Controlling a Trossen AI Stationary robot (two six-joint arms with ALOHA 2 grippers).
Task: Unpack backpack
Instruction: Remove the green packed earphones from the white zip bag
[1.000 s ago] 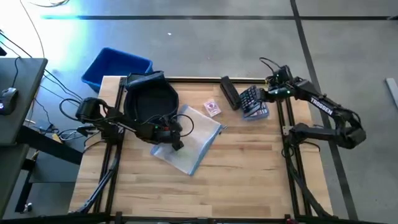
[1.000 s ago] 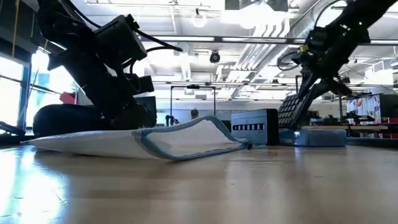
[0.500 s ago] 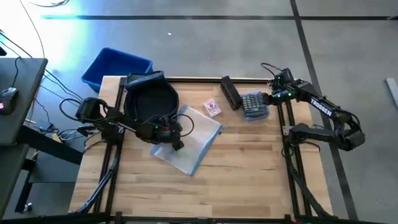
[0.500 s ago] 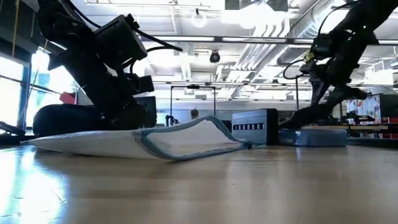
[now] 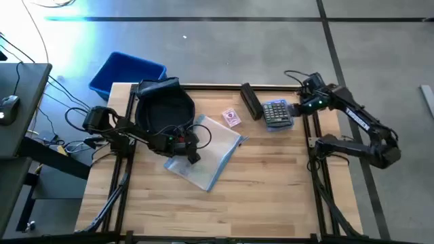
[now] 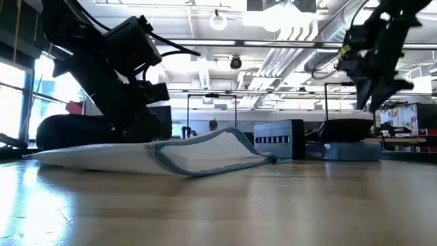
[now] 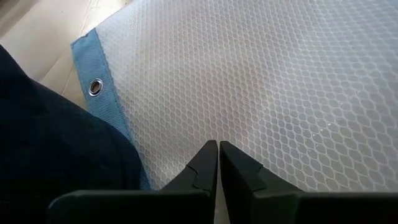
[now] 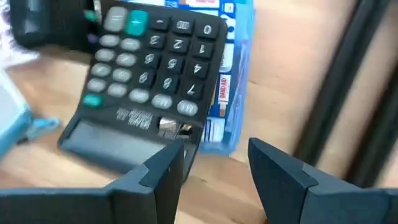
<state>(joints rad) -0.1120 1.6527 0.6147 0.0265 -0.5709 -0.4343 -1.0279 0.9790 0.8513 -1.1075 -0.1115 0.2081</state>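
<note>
The dark navy backpack [image 5: 163, 110] lies on the table's far left; its fabric also shows in the left wrist view [image 7: 56, 143]. A clear mesh pouch [image 5: 209, 152] with blue trim lies beside it. My left gripper [image 5: 192, 156] is shut, its tips [image 7: 217, 148] over the pouch next to the backpack. A grey calculator [image 8: 149, 68] lies flat on a blue box [image 8: 235, 74] at the far right. My right gripper [image 8: 217, 155] stands open above the calculator's right-hand end [image 5: 303, 107], holding nothing. My left gripper points its shut fingertips [image 7: 208, 155] down at the pouch's mesh face [image 7: 249, 81], near its blue-trimmed edge. I cannot tell whether they touch it.
A blue bin [image 5: 125, 73] stands beyond the far left corner. A black box [image 5: 250, 102] and a small pink pack [image 5: 232, 118] lie between the pouch and the calculator. The table's near half [image 5: 224, 203] is bare wood.
My right gripper held the calculator tipped up on edge, laid it flat on the blue box and let go. It has since risen and drawn back toward the table's right edge.
</note>
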